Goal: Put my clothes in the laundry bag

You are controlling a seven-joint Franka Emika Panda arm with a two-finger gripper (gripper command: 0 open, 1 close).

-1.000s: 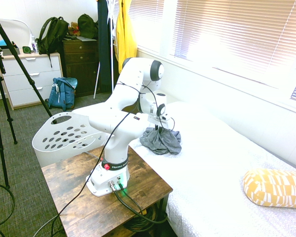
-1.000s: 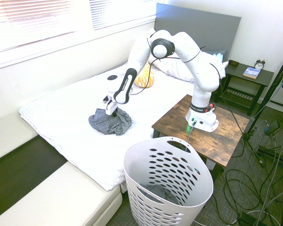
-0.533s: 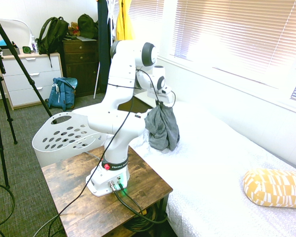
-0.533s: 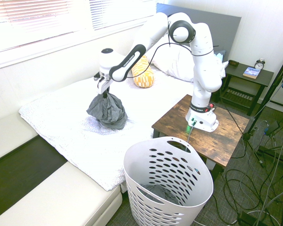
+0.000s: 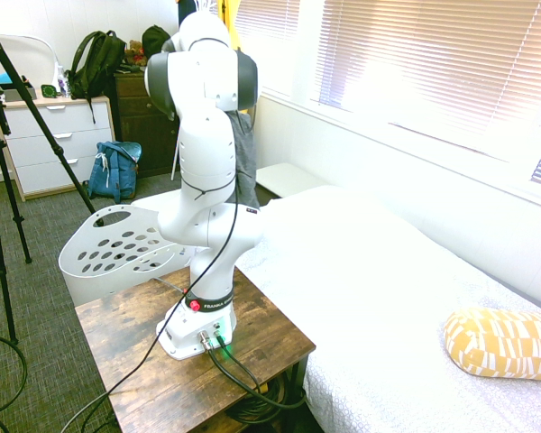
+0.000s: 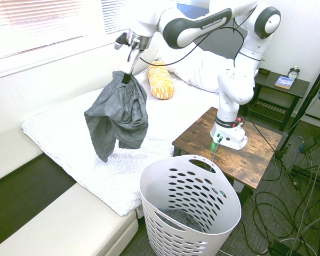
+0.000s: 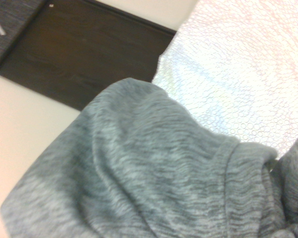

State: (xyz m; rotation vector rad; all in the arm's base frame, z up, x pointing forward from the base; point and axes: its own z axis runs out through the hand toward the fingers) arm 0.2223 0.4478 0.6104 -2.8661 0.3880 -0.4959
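My gripper [image 6: 129,72] is pinched shut on the top of the clothes [image 6: 117,113], which hang free in the air above the white bed [image 6: 69,133]. The laundry bag [image 6: 191,208] stands on the floor beside the bed, apart from the garment.

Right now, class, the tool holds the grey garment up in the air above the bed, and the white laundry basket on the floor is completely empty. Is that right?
Not quite. The tool does hold the grey garment above the bed, but the white laundry basket is not empty: the second exterior view shows grey fabric at its bottom.
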